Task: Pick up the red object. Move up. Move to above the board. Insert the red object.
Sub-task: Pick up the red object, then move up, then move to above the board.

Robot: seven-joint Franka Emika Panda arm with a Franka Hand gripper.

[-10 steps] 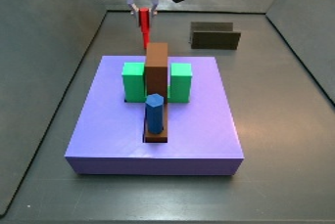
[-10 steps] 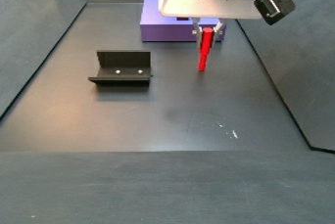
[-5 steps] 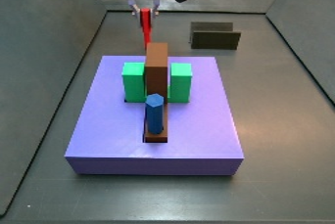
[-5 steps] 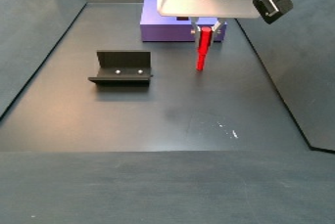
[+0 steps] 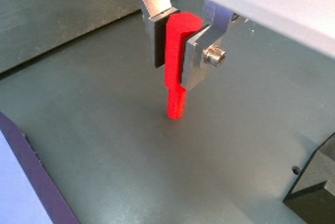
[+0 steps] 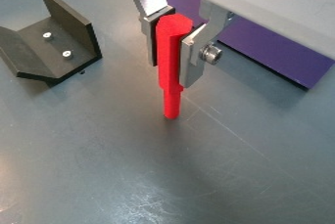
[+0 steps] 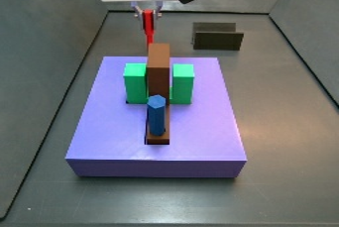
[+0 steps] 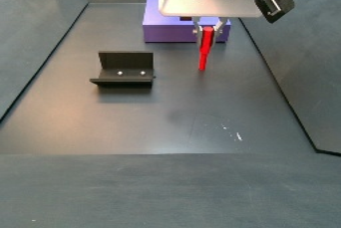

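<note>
Up above the dark floor, the gripper (image 6: 175,40) hangs with its two silver fingers (image 6: 148,3) clamped on the upper part of the red object (image 6: 170,64), which points straight down with its lower end clear of the floor in both wrist views (image 5: 177,62). Only the peg's thin lower part shows below the pads; its top end sits between the plates and is partly covered by them.

In a side view the red object (image 7: 149,25) appears behind the far end of the board (image 7: 159,84), and its lower tip is lost behind the board's top edge, so how high it hangs over the board cannot be judged there. The gripper (image 7: 149,10) itself is cut off by the frame's upper edge, leaving only its white body, its fingers and a dark camera mount. The board stands on a purple base (image 7: 106,132) between two green blocks (image 7: 135,82), with a blue peg (image 7: 157,115) upright in its near end.

From the opposite side, the gripper (image 8: 209,26) and red object (image 8: 205,49) hang in front of the purple base (image 8: 158,28), which is partly hidden behind the white body. The board cannot be made out there. The fixture (image 8: 124,69) stands on the floor, well apart from the peg.
</note>
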